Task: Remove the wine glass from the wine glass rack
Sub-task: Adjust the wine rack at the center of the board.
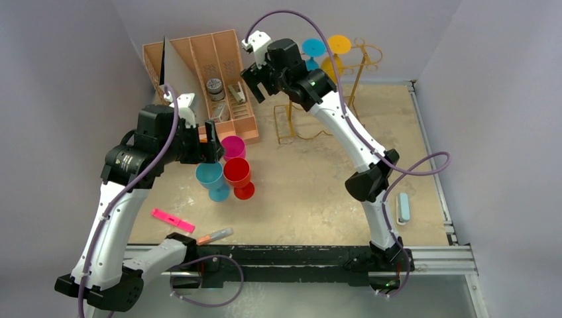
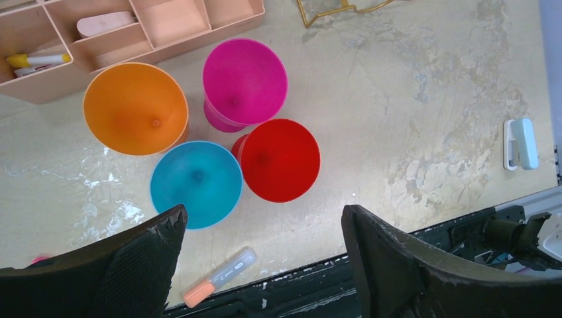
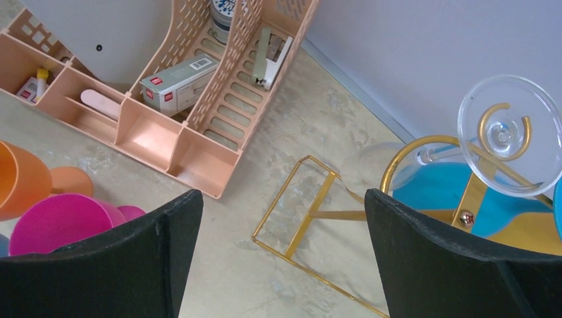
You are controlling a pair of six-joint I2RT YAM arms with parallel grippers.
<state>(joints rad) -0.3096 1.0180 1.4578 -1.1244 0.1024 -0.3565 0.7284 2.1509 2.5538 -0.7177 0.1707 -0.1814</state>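
Note:
The gold wire wine glass rack stands at the back right, its rectangular base on the table. A clear wine glass hangs upside down from a looped arm. A blue one and a yellow one hang beside it. My right gripper hovers open and empty, just left of the rack and above its base. My left gripper is open and empty above several coloured glasses standing on the table: orange, magenta, blue, red.
A tan slotted desk organiser stands at the back left, next to the rack's base. A pink highlighter and an orange-capped marker lie near the black front rail. A small white and blue object lies at the right edge.

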